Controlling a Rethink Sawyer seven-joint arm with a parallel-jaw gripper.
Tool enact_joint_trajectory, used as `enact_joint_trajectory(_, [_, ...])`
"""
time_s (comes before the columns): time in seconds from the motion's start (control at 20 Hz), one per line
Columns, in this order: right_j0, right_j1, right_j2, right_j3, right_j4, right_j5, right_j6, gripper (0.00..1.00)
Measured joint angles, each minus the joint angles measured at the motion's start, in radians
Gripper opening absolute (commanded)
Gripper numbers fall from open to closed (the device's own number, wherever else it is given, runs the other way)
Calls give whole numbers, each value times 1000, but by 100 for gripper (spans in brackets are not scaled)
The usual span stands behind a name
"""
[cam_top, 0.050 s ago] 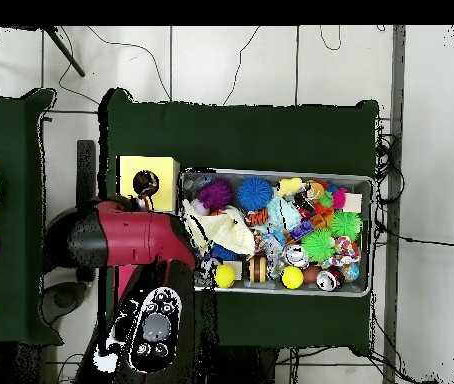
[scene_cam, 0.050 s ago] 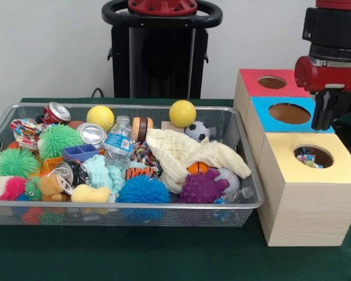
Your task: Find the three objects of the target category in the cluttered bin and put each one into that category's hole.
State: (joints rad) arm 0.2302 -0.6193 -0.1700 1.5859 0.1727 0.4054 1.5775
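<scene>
My gripper (scene_cam, 0.050 s ago: 324,117) hangs over the blue-topped box (scene_cam, 0.050 s ago: 289,114), between its hole and the yellow-topped box (scene_cam, 0.050 s ago: 307,187). Nothing shows hanging from it. The yellow box's hole (scene_cam, 0.050 s ago: 313,156) holds something small and multi-coloured. A red-topped box (scene_cam, 0.050 s ago: 272,83) stands behind the blue one. The wire bin (scene_cam, 0.050 s ago: 120,202) is full of toys: spiky balls, yellow balls (scene_cam, 0.050 s ago: 182,113), cans, a water bottle (scene_cam, 0.050 s ago: 118,140), rope toys (scene_cam, 0.050 s ago: 24,130) and a cream cloth (scene_cam, 0.050 s ago: 184,155). In the overhead view the red arm (cam_top, 0.050 s ago: 121,238) covers the blue and red boxes; the yellow box (cam_top, 0.050 s ago: 161,170) shows beside the bin (cam_top, 0.050 s ago: 276,176).
A purple spiky ball (scene_cam, 0.050 s ago: 202,187), a blue spiky ball (scene_cam, 0.050 s ago: 141,190) and a baseball (scene_cam, 0.050 s ago: 228,178) lie at the bin's front. The green cloth table (scene_cam, 0.050 s ago: 134,252) runs in front of bin and boxes. The black pedestal (scene_cam, 0.050 s ago: 158,52) stands behind the bin.
</scene>
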Motion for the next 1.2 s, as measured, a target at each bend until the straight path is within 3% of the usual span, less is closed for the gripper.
enact_joint_trajectory(1.2, [-15, -58, -29, 0, -18, 27, 0, 0])
